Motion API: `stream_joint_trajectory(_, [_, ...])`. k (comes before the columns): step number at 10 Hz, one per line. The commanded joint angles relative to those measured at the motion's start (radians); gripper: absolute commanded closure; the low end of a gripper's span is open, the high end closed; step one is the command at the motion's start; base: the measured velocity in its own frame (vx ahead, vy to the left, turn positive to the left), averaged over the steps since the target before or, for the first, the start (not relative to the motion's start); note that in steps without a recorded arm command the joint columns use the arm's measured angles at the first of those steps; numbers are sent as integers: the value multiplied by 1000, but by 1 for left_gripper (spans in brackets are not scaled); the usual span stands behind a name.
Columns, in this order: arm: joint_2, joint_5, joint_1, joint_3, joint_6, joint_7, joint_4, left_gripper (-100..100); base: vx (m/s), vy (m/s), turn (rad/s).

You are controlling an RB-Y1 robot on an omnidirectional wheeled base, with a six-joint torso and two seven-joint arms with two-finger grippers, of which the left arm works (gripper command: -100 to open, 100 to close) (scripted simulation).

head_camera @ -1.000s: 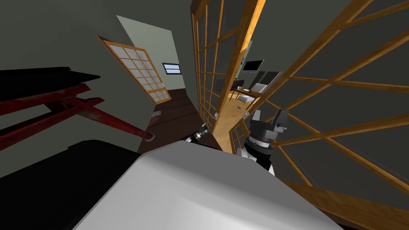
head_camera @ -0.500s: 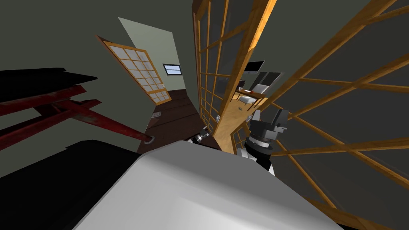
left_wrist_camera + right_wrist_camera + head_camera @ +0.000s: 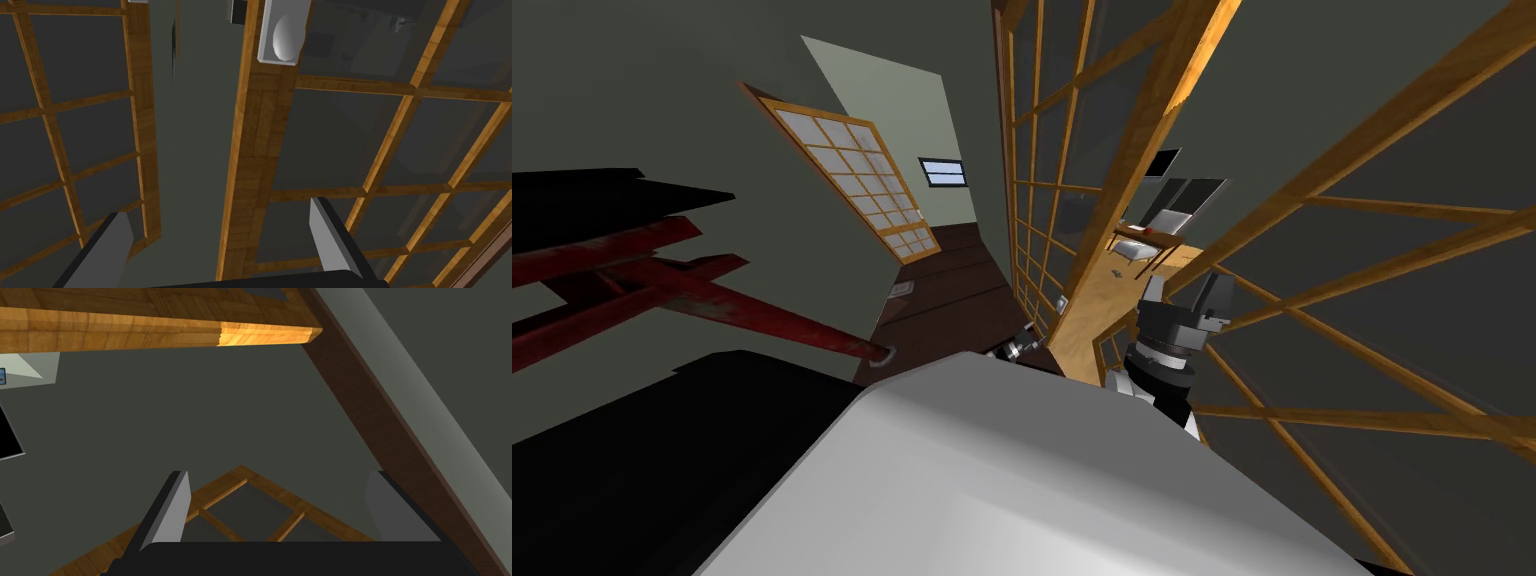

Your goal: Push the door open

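Observation:
The door [image 3: 1052,180] is a wood lattice leaf with dark panes, standing ajar just ahead of me. Its lit free edge [image 3: 1132,200] borders a gap onto a room with a wooden floor. My left gripper [image 3: 1019,345] is low by the door's foot. In the left wrist view the left gripper [image 3: 222,240] is open, facing the door's wooden stile [image 3: 250,150] and its white handle plate [image 3: 282,32]. My right gripper [image 3: 1192,295] is raised beside a second lattice panel [image 3: 1362,250] on the right. The right gripper [image 3: 285,508] is open and holds nothing, under a wooden edge [image 3: 150,328].
Red beams [image 3: 712,300] slant in from the left above a black area. Another lattice door [image 3: 852,180] and a small window [image 3: 944,172] stand at the far end of the dark-floored hall. Beyond the gap are a desk [image 3: 1142,240] and a dark screen [image 3: 1164,162].
The door's free edge has swung further over to the right and the gap beside it shows wider. The right lattice panel has slid across the view as I moved; both grippers stay open.

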Motion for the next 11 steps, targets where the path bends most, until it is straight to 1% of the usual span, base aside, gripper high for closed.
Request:
stream_joint_trajectory(1, [-11, -14, -9, -13, -6, -35, 38, -100, 143, 71, 12])
stream_joint_trajectory(4, [-18, -29, -18, -26, -16, -70, 77, -100, 121, 39, 7])
stream_joint_trajectory(8, [-37, -60, -36, -54, -36, -147, 163, -100, 171, 47, 8])
stream_joint_trajectory(11, [-57, -84, -49, -76, -51, -204, 227, -100, 189, 52, 8])
